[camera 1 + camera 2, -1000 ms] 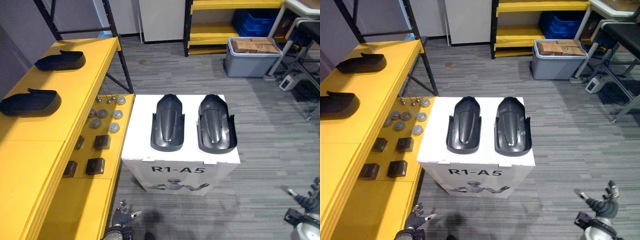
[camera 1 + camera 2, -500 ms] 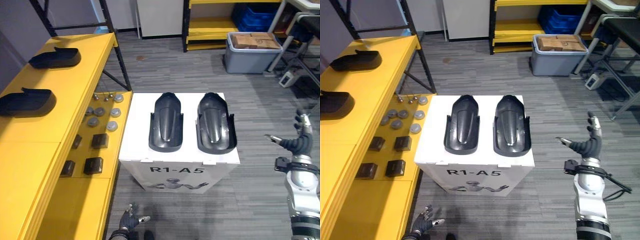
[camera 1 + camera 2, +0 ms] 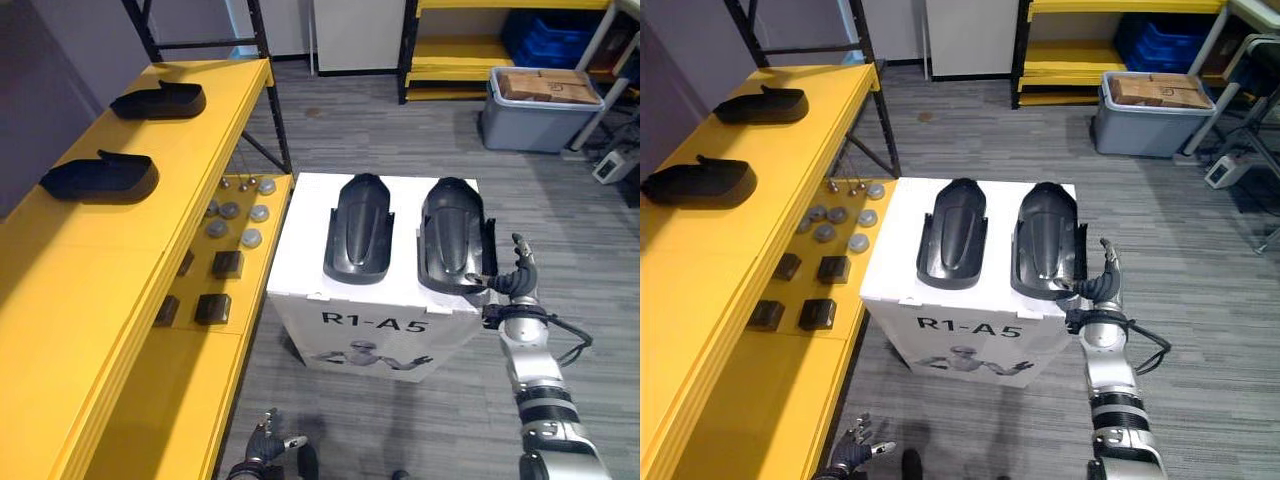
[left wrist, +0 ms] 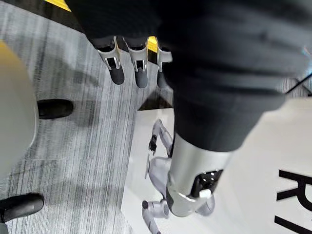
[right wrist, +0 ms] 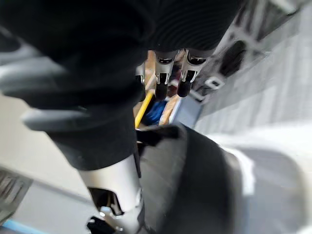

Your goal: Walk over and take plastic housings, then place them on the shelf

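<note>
Down at 6 o'clock, the left hand (image 3: 262,448) hangs low over the grey floor (image 3: 450,420), fingers loose and spread, nothing in them. It sits just in front of the white box (image 3: 375,305).

At 4 o'clock the right hand (image 3: 512,282) is up at the box's near right corner. Its fingers (image 3: 518,248) stand straight and apart, an open hand gripping nothing. The thumb reaches toward the near right rim of the right housing (image 3: 455,235). I cannot tell whether it touches.

On top of the box, dead centre, two dark plastic housings lie side by side, long ways pointing to 12 o'clock, hollow side up. The left housing (image 3: 358,228) lies at 9 o'clock of the right one, with a strip of white box between them. No hand is on it.

Off at 9 o'clock runs the yellow shelf (image 3: 60,300). On its lower level, beside the box, lie dark blocks (image 3: 212,308), and past them round silver discs (image 3: 232,210). On its top level lies the near shelf housing (image 3: 100,177), and farther toward 11 o'clock the far shelf housing (image 3: 158,100), the two well apart.

Way out at 1 o'clock, a grey bin (image 3: 540,110) holds a carton (image 3: 545,85). Behind it stands a yellow rack (image 3: 455,50) with blue crates (image 3: 555,35).
</note>
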You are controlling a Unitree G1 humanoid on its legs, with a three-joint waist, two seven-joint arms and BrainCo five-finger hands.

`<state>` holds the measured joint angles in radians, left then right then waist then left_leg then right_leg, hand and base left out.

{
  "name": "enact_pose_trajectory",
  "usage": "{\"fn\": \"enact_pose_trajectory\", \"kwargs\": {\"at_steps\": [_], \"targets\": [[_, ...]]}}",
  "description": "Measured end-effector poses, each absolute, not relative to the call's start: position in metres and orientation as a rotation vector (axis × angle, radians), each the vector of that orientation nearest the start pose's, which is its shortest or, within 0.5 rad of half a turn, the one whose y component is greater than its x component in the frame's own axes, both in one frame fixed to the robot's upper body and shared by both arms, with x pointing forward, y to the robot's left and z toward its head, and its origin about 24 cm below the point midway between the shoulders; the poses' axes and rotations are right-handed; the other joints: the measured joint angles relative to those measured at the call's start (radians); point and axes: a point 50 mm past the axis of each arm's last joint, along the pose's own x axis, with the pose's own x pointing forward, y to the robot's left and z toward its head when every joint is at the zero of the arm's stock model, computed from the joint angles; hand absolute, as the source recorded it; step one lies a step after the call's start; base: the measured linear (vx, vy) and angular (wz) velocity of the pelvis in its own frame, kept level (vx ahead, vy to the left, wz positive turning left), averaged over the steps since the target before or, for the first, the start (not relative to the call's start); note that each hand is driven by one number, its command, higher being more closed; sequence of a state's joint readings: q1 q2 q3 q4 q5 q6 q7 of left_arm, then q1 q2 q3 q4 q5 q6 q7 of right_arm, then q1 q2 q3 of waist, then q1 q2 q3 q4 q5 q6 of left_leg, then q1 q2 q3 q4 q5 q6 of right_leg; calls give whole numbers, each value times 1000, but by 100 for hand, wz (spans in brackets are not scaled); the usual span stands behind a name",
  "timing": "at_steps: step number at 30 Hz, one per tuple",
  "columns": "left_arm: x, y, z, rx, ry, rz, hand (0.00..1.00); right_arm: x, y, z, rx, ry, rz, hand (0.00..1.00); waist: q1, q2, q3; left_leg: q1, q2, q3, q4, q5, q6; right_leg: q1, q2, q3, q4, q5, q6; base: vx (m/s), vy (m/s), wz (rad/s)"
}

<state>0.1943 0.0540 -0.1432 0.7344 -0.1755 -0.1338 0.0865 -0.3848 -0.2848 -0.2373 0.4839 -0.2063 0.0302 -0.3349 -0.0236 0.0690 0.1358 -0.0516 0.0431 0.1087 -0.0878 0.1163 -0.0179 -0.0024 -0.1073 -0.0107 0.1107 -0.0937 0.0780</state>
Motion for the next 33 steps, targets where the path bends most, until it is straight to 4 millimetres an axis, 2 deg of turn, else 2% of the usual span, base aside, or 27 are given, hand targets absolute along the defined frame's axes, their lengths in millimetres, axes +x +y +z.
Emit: {"fn": "enact_pose_trajectory", "kwargs": {"at_steps": [2, 6, 9, 11, 14, 24, 25, 33], "targets": [[127, 155, -132, -49, 790, 104, 0, 315, -272, 71, -392, 43, -624, 0, 5, 4, 17, -15, -2, -1, -3, 6, -2, -2, -1, 0, -28, -2, 3, -154, 19, -3], [128, 156, -131, -60, 786, 121, 0, 317, -276, 68, -378, 76, -664, 0, 4, 4, 28, -18, -1, -4, -4, 7, -2, -4, 0, -1, -31, -8, 7, -97, 16, 1], [129, 156, -131, -61, 784, 125, 0, 318, -285, 60, -338, 134, -701, 0, 5, 2, 30, -32, -5, -14, -4, 6, -1, -11, -1, -2, -36, -8, 7, -13, 15, 6], [132, 157, -131, -69, 787, 134, 0, 318, -289, 48, -270, 208, -721, 0, 13, -3, 35, -35, -8, -18, -4, 9, -4, -13, -5, -1, -36, -3, 4, 37, 11, 3], [133, 157, -132, -64, 791, 140, 0, 320, -287, 43, -219, 234, -719, 0, 14, -8, 39, -32, -12, -18, -3, 15, 4, -6, -6, -1, -37, -2, 5, 84, 0, 1], [134, 158, -132, -73, 793, 149, 0, 328, -281, 42, -133, 247, -696, 0, 12, -13, 45, 3, -3, -23, -4, 11, -2, 24, 4, 1, -28, 2, 1, 59, -19, 1], [134, 158, -133, -72, 796, 149, 0, 328, -281, 42, -122, 248, -691, 100, 9, -13, 46, 3, -3, -23, -4, 10, -3, 23, 4, 1, -28, 2, 1, 0, 0, 0], [136, 159, -132, -69, 794, 147, 0, 328, -282, 44, -123, 242, -684, 100, 8, -20, 51, 4, -1, -18, -4, 1, -15, 24, 3, 6, -39, 1, 1, -17, 3, -3]]}}
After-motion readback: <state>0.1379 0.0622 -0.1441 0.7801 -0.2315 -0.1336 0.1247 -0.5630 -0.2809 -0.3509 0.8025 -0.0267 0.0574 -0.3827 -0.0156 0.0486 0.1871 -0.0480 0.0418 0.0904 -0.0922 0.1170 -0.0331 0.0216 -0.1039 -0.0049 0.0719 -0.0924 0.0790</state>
